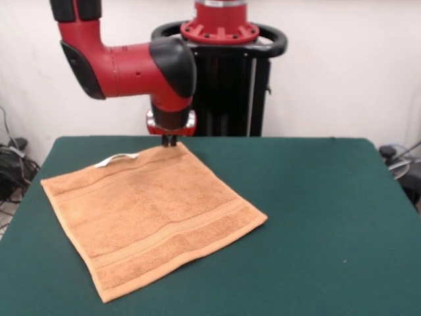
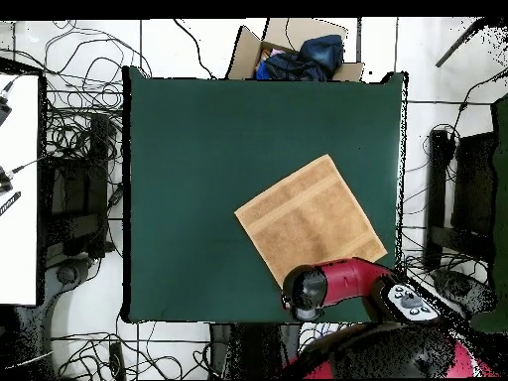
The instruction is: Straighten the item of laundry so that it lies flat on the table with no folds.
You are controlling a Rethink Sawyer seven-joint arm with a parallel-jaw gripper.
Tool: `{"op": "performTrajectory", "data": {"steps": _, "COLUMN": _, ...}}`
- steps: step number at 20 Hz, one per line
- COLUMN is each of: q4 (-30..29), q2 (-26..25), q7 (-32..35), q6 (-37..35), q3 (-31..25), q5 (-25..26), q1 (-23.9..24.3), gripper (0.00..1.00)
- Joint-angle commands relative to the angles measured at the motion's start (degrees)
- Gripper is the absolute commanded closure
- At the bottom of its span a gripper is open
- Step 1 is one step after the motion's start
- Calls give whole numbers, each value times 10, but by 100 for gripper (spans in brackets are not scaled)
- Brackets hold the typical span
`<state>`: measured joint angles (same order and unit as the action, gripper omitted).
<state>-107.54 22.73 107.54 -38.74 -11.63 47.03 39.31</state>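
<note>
The orange-tan towel [image 1: 151, 214] lies spread out on the dark green table [image 1: 316, 197], left of centre, turned like a diamond, with its border bands showing. Its white loop tag [image 1: 117, 158] sticks out at the far edge. My gripper [image 1: 170, 141] points down at a slant at the towel's far corner, its two fingers close together on that corner. In the overhead view the towel [image 2: 311, 220] lies near the table's [image 2: 198, 149] lower right, and the red arm [image 2: 342, 283] hides the gripper and the towel's nearest corner.
The black pedestal [image 1: 227, 85] stands behind the table's far edge. In the overhead view a cardboard box with dark blue cloth [image 2: 298, 55] sits beyond the table's top edge. Cables lie on the floor around the table [image 2: 84, 149].
</note>
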Motion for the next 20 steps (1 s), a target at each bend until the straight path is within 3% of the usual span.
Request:
{"op": "performTrajectory", "data": {"steps": 1, "q4": -24, "q2": -12, "q7": -67, "q6": -4, "q3": -49, "q5": 17, "q1": -34, "gripper": 100}}
{"op": "performTrajectory", "data": {"steps": 4, "q4": -33, "q2": 32, "q7": -44, "q6": 31, "q3": -42, "q5": 37, "q1": -47, "gripper": 100}}
{"op": "performTrajectory", "data": {"steps": 9, "q4": -63, "q2": 124, "q7": -51, "q6": 22, "q3": -52, "q5": 22, "q1": -49, "gripper": 100}}
{"op": "performTrajectory", "data": {"steps": 15, "q4": -91, "q2": 189, "q7": -31, "q6": 82, "q3": -68, "q5": 22, "q1": -46, "gripper": 100}}
{"op": "performTrajectory", "data": {"steps": 20, "q4": -108, "q2": 216, "q7": -29, "q6": 115, "q3": -81, "q5": 14, "q1": -30, "gripper": 100}}
